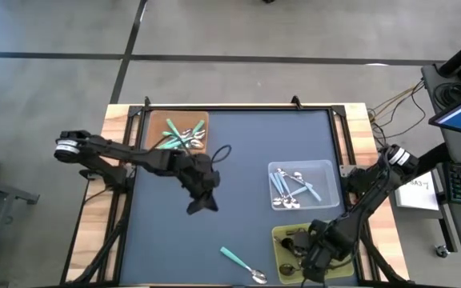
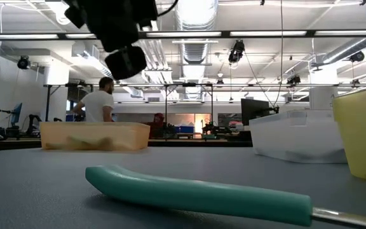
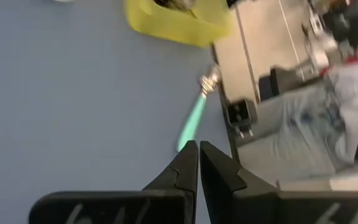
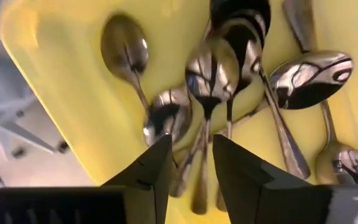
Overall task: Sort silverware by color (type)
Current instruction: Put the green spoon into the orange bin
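One teal-handled spoon [image 1: 242, 265] lies flat on the blue mat near the table's near edge; it also shows in the low view [image 2: 196, 194] and the left wrist view [image 3: 194, 118]. My left gripper [image 1: 202, 198] hovers shut over the middle of the mat [image 3: 198, 155], raised well above the table [image 2: 122, 38]. My right gripper [image 1: 306, 250] hangs open over the yellow bin [image 1: 282, 236]. Its fingers [image 4: 190, 158] stand above several plain metal spoons [image 4: 207, 74] lying on the bin's floor, touching none that I can see.
A brown tray [image 1: 157, 126] at the far left corner holds teal spoons [image 1: 181, 136]. A clear bin [image 1: 326, 170] right of centre holds light-blue spoons [image 1: 294, 188]. A black cable loops from my left arm above the mat. People stand in the room beyond [image 2: 98, 102].
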Controlling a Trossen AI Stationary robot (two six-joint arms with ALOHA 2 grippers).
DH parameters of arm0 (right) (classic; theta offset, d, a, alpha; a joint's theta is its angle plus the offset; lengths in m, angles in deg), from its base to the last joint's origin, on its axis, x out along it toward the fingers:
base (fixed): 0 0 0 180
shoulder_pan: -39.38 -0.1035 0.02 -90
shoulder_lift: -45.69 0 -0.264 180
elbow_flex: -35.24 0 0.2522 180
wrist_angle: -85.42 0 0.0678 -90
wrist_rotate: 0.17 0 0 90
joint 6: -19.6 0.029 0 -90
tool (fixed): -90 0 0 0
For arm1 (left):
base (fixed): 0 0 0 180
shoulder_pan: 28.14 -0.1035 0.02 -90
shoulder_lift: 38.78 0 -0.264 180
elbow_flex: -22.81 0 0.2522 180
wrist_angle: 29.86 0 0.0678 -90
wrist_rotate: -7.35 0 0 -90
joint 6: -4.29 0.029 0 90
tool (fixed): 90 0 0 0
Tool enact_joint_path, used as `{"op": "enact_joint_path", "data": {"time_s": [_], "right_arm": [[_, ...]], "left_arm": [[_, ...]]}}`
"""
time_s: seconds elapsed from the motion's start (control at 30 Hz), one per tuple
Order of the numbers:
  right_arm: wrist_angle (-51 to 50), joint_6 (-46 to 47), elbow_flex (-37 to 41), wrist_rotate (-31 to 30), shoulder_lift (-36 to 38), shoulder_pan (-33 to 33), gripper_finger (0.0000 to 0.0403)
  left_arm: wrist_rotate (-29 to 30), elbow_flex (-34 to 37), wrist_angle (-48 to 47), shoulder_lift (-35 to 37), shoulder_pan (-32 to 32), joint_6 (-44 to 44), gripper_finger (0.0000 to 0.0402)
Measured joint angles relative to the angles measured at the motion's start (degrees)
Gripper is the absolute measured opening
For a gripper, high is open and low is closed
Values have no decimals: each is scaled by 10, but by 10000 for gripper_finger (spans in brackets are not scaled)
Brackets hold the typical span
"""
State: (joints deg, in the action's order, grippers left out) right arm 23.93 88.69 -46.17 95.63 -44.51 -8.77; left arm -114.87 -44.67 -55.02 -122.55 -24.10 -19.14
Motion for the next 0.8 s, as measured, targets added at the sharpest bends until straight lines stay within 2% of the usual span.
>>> {"op": "enact_joint_path", "data": {"time_s": [0.2,0.3,0.5,0.7,0.8], "right_arm": [[0,53,-27,-7,-27,37,98],[-1,13,-51,-4,-57,61,91],[-6,-54,-119,-3,-102,96,85],[-52,-18,-169,-42,-108,98,89],[-58,29,-179,-49,-107,98,91]], "left_arm": [[0,0,-34,37,55,38,0],[5,1,-60,68,80,43,0],[68,19,-101,113,130,62,0],[73,36,-83,98,143,135,0],[75,36,-64,72,143,138,9]]}}
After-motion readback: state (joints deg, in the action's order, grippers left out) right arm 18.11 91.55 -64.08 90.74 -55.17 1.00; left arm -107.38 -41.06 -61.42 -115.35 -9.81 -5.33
